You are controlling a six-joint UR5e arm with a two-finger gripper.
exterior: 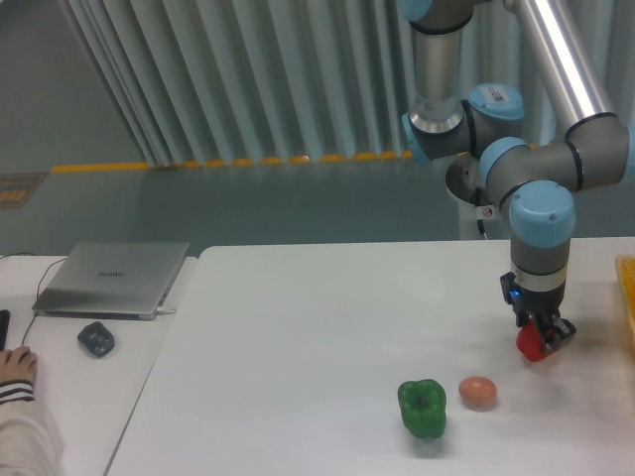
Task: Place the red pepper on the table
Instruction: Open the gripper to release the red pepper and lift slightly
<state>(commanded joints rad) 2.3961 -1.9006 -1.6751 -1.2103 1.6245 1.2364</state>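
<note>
The hand (539, 335) grips the red pepper (530, 345) low over the white tabletop (298, 337). A green bell pepper (423, 408) and an orange-brown ball (477, 391) sit nearby to its left.

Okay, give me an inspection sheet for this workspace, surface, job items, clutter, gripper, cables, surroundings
Surface: white table, mostly bare.
Job's things: red pepper held between the jaws, low over the table's right side; contact with the table cannot be told.
Clutter: green pepper and orange-brown ball near the front edge.
Grippers: gripper shut on the pepper.
Cables: a thin cord by the laptop on the adjoining desk.
Surroundings: closed laptop, a mouse and a person's hand on the adjoining desk.
</note>
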